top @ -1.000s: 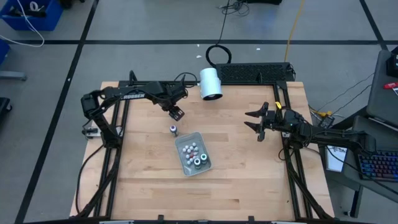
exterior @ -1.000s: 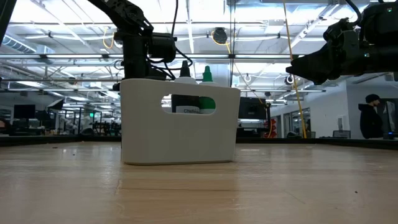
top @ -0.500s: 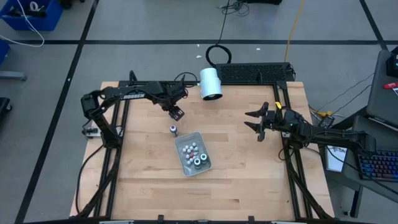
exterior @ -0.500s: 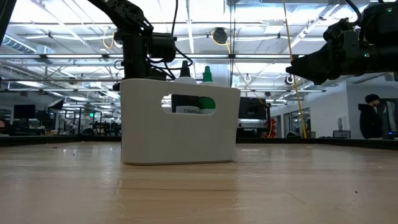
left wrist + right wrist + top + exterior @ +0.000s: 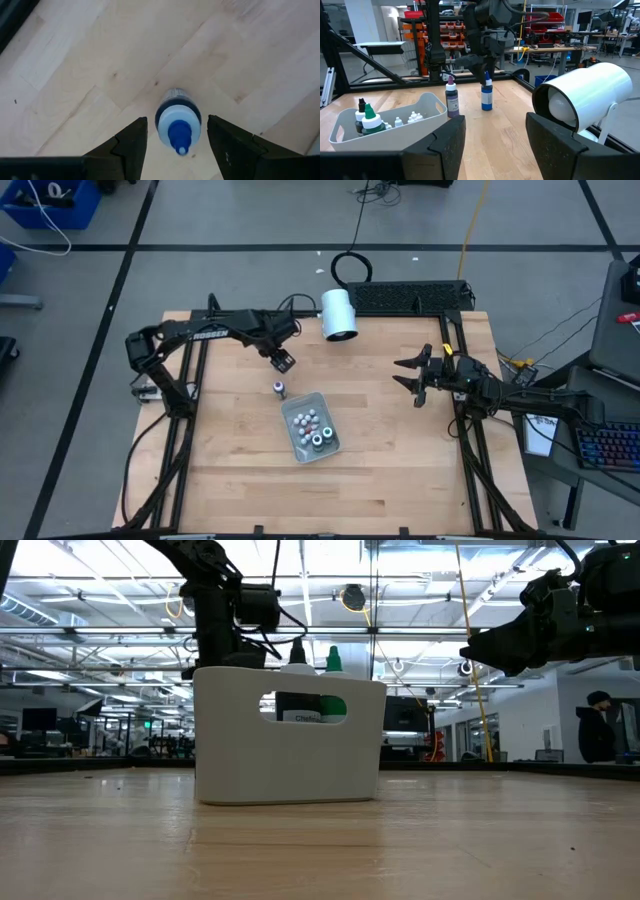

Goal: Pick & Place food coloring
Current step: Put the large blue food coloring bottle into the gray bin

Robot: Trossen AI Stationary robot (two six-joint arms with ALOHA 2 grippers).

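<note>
Wooden table (image 5: 380, 460), white bin (image 5: 311, 432) near its middle, two larger capped bottles (image 5: 366, 120) and several small white ones inside. Right gripper (image 5: 408, 375) parked right of the bin, fingers apart. Left gripper (image 5: 283, 362) above a blue-capped bottle (image 5: 178, 121) standing upright behind the bin, fingers spread, not touching. Purple bottle (image 5: 452, 99) beside the bin.

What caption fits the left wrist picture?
Open left gripper poised above a blue-capped food coloring bottle standing on the wooden table.
</note>
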